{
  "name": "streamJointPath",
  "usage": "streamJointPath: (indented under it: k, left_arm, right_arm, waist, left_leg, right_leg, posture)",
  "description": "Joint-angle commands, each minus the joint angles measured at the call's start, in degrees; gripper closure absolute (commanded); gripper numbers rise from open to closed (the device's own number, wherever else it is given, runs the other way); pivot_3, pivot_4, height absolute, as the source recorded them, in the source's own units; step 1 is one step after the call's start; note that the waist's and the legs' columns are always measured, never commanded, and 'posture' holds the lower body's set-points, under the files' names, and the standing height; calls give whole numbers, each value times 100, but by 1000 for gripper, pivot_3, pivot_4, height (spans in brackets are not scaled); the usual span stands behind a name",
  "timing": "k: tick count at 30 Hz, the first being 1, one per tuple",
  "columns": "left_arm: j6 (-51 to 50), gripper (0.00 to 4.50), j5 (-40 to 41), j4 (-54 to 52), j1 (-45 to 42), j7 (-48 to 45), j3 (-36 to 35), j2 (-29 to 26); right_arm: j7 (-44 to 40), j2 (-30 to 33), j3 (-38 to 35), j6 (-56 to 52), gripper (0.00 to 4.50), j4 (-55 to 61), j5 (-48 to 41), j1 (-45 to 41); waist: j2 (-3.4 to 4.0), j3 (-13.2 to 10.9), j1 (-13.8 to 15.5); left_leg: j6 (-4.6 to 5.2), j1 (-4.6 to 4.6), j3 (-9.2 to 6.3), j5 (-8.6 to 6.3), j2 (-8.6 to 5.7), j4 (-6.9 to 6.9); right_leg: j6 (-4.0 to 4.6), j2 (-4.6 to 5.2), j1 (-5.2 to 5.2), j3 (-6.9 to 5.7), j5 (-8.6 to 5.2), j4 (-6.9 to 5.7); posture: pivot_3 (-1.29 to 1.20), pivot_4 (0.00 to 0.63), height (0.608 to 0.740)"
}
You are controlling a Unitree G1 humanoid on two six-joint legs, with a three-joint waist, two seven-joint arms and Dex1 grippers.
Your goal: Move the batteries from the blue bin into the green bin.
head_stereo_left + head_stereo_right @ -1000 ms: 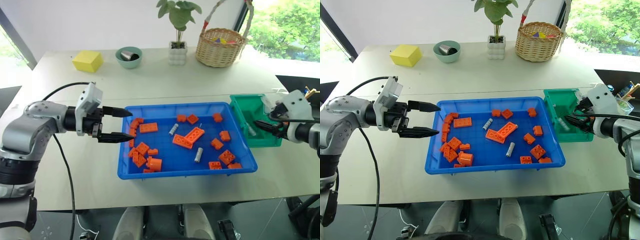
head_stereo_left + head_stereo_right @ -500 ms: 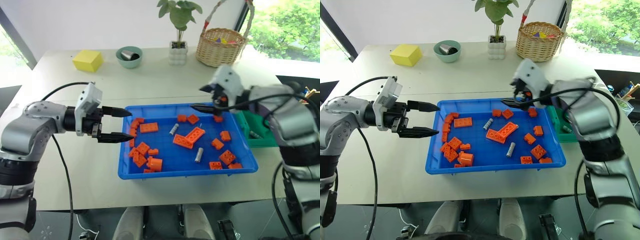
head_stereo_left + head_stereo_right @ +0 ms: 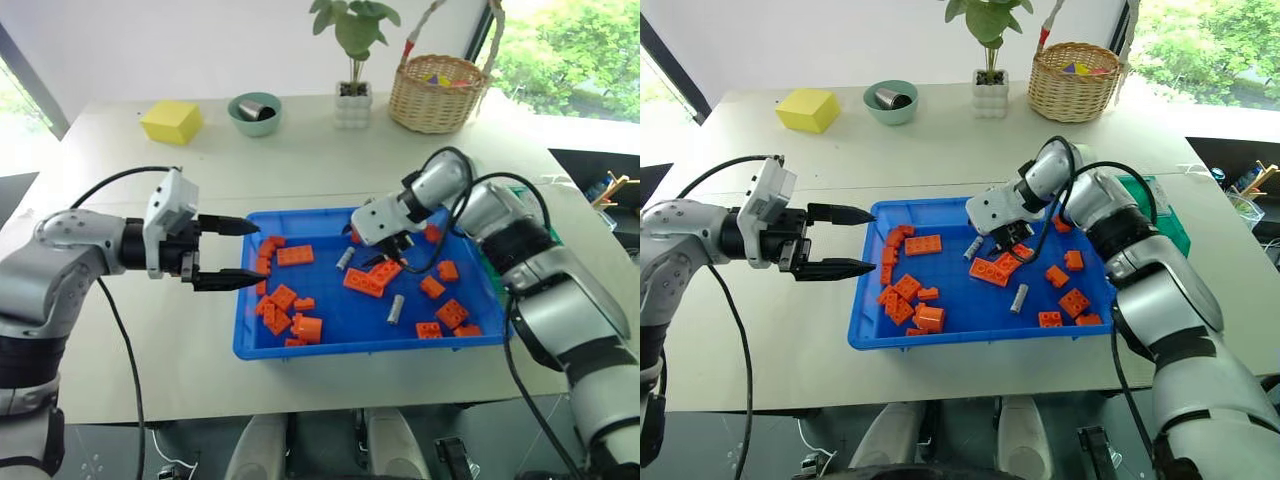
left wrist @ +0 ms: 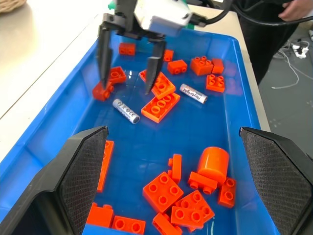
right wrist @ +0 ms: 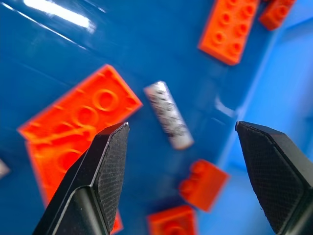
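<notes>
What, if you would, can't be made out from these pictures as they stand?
- Green bin: right eye view, mostly behind the right arm; its contents are hidden.
- Battery between the right end effector fingers: right wrist view, label print too blurred to read.
- Teal bowl: left eye view, the grey thing inside is too small to identify.

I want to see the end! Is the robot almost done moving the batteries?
Not yet. Two batteries still lie in the blue bin: one right under the open right gripper, which holds nothing, another nearer the front. The open left gripper hangs by the bin's left rim. The green bin's inside is hidden.
</notes>
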State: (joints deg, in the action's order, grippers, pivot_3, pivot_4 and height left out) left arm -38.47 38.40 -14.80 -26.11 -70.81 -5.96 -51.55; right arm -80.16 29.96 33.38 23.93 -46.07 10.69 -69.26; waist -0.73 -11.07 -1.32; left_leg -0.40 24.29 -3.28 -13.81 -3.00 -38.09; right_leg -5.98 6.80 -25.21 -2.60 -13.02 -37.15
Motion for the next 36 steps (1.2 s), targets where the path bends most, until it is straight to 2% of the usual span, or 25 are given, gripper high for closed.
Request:
streamJointPath:
  k: [1,9,16,19,24,29,32,35,36]
  left_arm:
    - [-58,0,181,-251,91,121,-291,-89]
    - [-119,0,278,-372,222,226,-351,-95]
    - [-95,0,273,-280,99,169,-234,-122]
    - [-91,0,259,-231,20,145,-188,-115]
    - [-76,0,227,-145,-79,86,-130,-104]
    - [-11,0,159,-14,-187,19,-52,-74]
    - [16,0,146,11,-231,5,-6,-40]
    - [28,0,149,7,-244,-11,24,-17]
    - [32,0,150,3,-246,-25,36,-6]
  right_arm:
    - [86,-166,-107,569,935,-491,170,-221]
    - [520,-434,-99,1250,935,-1327,664,-225]
    - [913,-586,-176,1314,935,-1686,859,-216]
    - [849,-610,-214,1290,1773,-1699,844,-159]
    - [282,-629,-364,1000,4347,-1480,574,11]
    - [-188,-580,-666,481,4347,-949,244,193]
    - [-335,-445,-1012,-168,4347,-228,-131,333]
    - [-230,-255,-1585,-1636,4347,1170,-707,664]
    - [38,-122,-1960,-2524,4347,1899,-954,871]
  waist:
    - [0,0,3]
    - [0,0,13]
    - [0,0,-10]
    - [0,0,-9]
    - [0,0,-9]
    - [0,0,5]
    - [1,-1,10]
    - [1,-1,23]
    - [1,-1,36]
  left_leg:
    - [-3,0,0,2,0,1]
    - [-9,0,-1,5,-5,1]
    - [-10,-11,1,5,-5,6]
    - [-7,-14,1,4,-5,6]
    - [-7,-14,1,4,-6,6]
    - [-7,-14,1,4,-6,6]
    - [-7,-14,1,4,-6,6]
    - [-7,-12,0,3,-4,6]
    - [-7,-12,0,3,-4,6]
  right_leg:
    - [0,0,0,0,0,-1]
    - [0,1,0,3,0,-1]
    - [1,-1,3,8,0,-6]
    - [1,-1,7,8,0,-5]
    - [1,-1,6,8,0,-5]
    - [1,-1,8,8,0,-5]
    - [1,-1,7,8,0,-5]
    - [1,-1,6,8,0,-6]
    - [1,0,5,9,0,-6]
  posture:
    - [0,150,702]
    - [0,150,702]
    - [0,150,702]
    - [0,150,702]
    - [0,150,702]
    - [0,150,702]
    - [0,150,702]
    - [0,150,702]
    - [0,150,702]
